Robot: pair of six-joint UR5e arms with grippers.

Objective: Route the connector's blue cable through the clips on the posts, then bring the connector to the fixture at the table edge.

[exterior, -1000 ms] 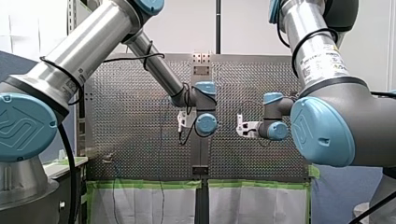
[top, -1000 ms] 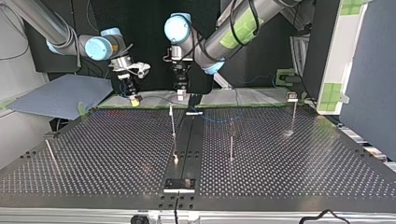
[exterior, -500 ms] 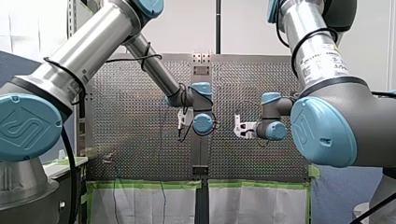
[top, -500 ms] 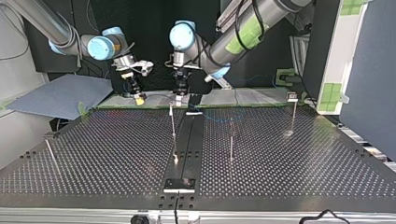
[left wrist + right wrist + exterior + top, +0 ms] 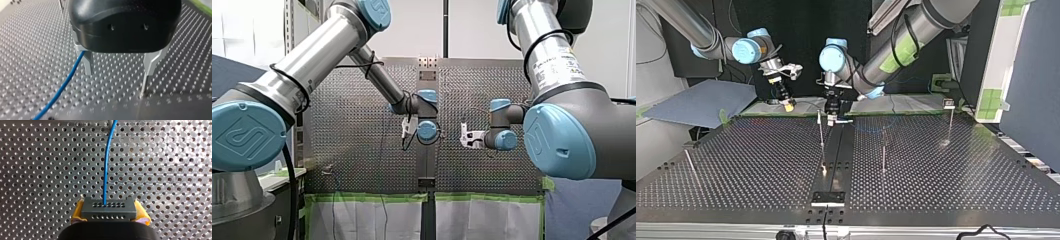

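My right pincer (image 5: 109, 219) pinches the connector (image 5: 108, 208), its blue cable (image 5: 106, 170) trailing ahead; my left pincer (image 5: 118, 68) hangs spread beside it. I judge no post (image 5: 821, 131) threaded yet, and the fixture (image 5: 828, 198) far off

In the top view the fixture (image 5: 827, 198) sits at the table's (image 5: 946, 195) nine o'clock edge, the middle post (image 5: 821, 131) at its twelve. A second post (image 5: 883, 156) stands at that post's three, a third post (image 5: 951, 124) seemingly at two.

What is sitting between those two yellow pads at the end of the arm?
The right wrist view shows a dark connector clamped there, its blue cable running ahead over the perforated table.
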